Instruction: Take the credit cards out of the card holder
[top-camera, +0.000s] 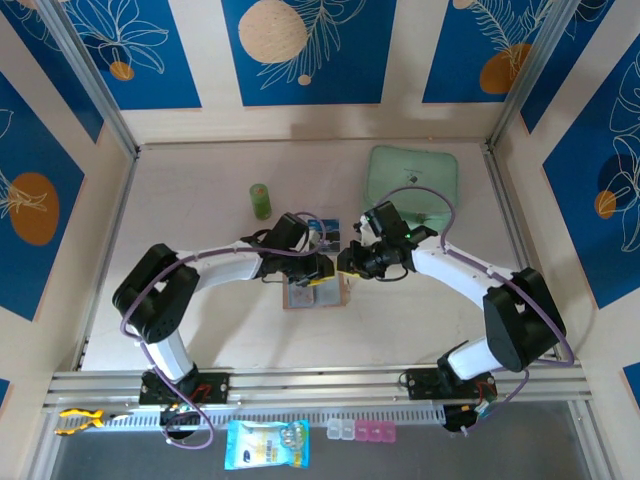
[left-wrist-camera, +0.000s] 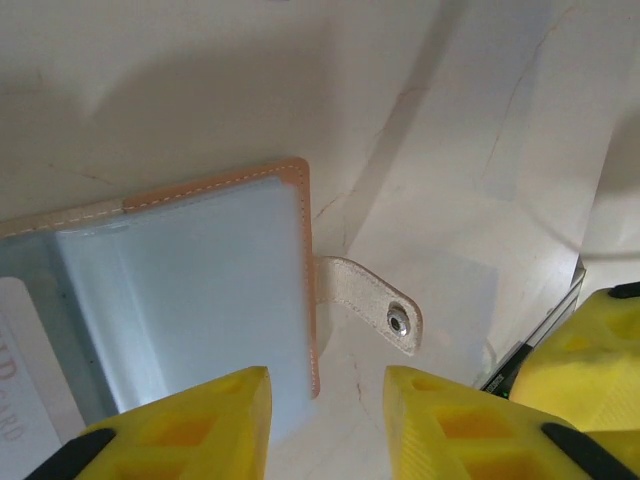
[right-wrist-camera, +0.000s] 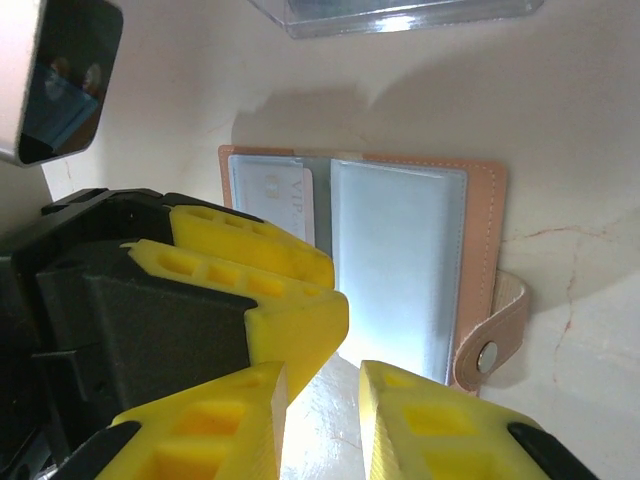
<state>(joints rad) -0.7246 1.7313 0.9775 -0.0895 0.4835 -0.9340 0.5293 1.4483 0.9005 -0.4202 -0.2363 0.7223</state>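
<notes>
Writing: "VIP" reads on a white card (right-wrist-camera: 287, 195) tucked in the holder (right-wrist-camera: 400, 255). The left wrist view catches only "ARD" at that card's edge.
Left arm: bent at the elbow, with the forearm reaching right across the table (top-camera: 200, 180) to the holder.
Left gripper (left-wrist-camera: 327, 376): fingers spread with nothing between them. They straddle the holder's stitched edge beside the snap tab (left-wrist-camera: 385, 315); I cannot tell whether they touch it.
Right arm: bent the opposite way, with the forearm reaching left so the two wrists meet over the holder.
Right gripper (right-wrist-camera: 322, 375): fingers a narrow gap apart, holding nothing. It points at the holder's edge, just beside the left gripper's fingers (right-wrist-camera: 260, 265).
Holder: lies open and flat near the table's middle, under both grippers. It has a salmon-tan border with pale stitching and glossy greyish-blue panels. The tab sticks out from one side, with a metal snap on it.
Clear plastic box: blue and dark inside, lying on the table just beyond the holder. Any print on it is too small to read.
Pouch (top-camera: 412, 185): mint-green, at the far right and well apart from the holder.
</notes>
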